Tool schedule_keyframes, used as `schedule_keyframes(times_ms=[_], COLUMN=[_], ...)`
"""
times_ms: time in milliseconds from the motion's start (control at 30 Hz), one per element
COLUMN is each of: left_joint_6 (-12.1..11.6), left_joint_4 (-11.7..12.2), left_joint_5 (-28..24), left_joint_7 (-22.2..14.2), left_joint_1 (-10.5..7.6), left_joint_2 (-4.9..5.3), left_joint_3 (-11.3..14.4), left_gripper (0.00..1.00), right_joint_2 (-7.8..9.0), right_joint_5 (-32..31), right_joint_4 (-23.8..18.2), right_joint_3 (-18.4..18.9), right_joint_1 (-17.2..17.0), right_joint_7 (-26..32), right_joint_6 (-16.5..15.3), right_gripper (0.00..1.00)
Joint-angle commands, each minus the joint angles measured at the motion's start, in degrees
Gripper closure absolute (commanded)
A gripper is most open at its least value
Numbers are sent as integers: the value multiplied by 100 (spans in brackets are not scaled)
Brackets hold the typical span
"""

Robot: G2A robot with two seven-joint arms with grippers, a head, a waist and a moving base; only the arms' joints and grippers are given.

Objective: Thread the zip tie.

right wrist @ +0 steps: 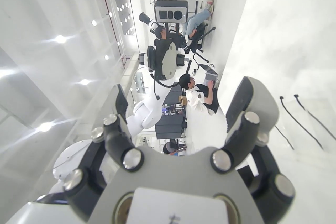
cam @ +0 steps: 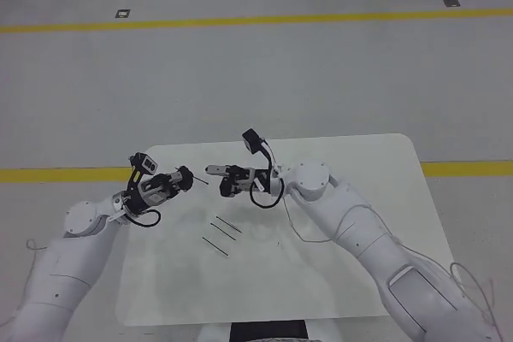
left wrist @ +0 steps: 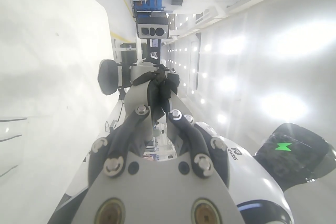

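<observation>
My left gripper [cam: 188,177] [left wrist: 158,112] is shut on a black zip tie [left wrist: 157,97], held above the table's left part. The tie's head end [cam: 201,180] sticks out toward the right gripper. My right gripper [cam: 212,170] [right wrist: 181,93] faces it a short way off, open, with nothing between its widely spread fingers [right wrist: 242,99]. Three more black zip ties [cam: 221,232] [right wrist: 291,117] [left wrist: 11,120] lie flat on the white table [cam: 359,256], just nearer the robot than the two grippers.
The table's rounded far edge [cam: 282,141] runs just behind the grippers. A yellow floor line [cam: 43,174] passes beside the table. To the right of the arms the white tabletop is bare.
</observation>
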Motion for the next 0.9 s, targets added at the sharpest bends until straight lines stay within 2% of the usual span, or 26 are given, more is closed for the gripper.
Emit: schedule_keyframes(times_ms=[0, 167, 367, 467, 867], left_joint_6=[-5, -35, -57, -79, -91], left_joint_4=[16, 56, 128, 126, 135], left_joint_5=[-5, -12, -1, -17, 6], left_joint_7=[-7, -24, -14, 3, 7], left_joint_1=[-8, -31, -61, -58, -53], left_joint_2=[-6, -22, -29, -30, -29], left_joint_3=[13, 29, 5, -29, -37], left_gripper=[100, 100, 100, 100, 100], right_joint_2=[-17, -92, -203, -277, -277], right_joint_5=[-49, 44, 263, 395, 395], right_joint_4=[54, 231, 467, 618, 618], right_joint_3=[-5, -14, -53, -116, -116], right_joint_1=[18, 116, 318, 428, 428], right_joint_7=[-71, -112, 33, 191, 191], right_joint_6=[-174, -430, -549, -517, -517], right_gripper=[0, 0, 0, 0, 0])
